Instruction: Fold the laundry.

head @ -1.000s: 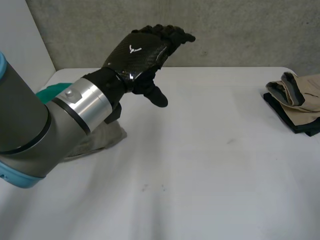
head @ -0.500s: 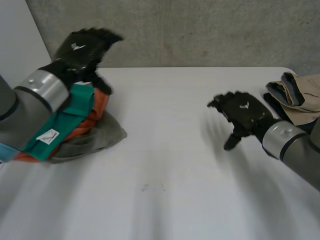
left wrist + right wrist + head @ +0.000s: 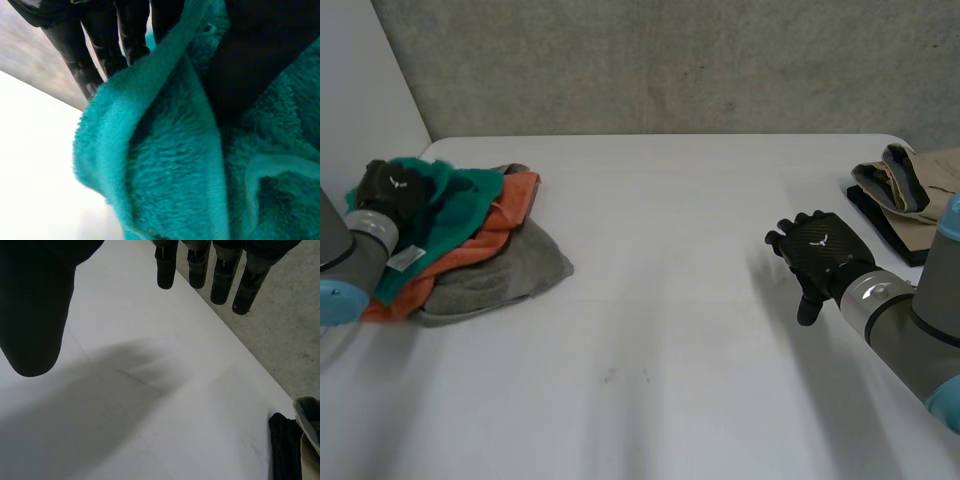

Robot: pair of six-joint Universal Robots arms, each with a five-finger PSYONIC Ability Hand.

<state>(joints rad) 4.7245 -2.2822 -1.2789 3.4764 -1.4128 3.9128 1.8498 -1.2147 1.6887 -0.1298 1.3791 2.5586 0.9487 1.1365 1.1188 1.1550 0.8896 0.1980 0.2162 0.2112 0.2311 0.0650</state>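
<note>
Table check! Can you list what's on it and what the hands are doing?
Surface: white table, bare in the middle.
Job's things: teal towel atop an orange towel and a grey towel, piled loosely at the left side; folded stack, beige over black, at the right edge.
Clutter: nothing seen.
Hands: left hand pinching a fold of the teal towel; right hand open above bare table.
Cables: nothing seen.
Surroundings: grey concrete wall behind.

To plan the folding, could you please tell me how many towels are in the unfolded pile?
3: a teal towel on top, an orange towel under it, and a grey towel lowest. Others may be hidden beneath.
</note>
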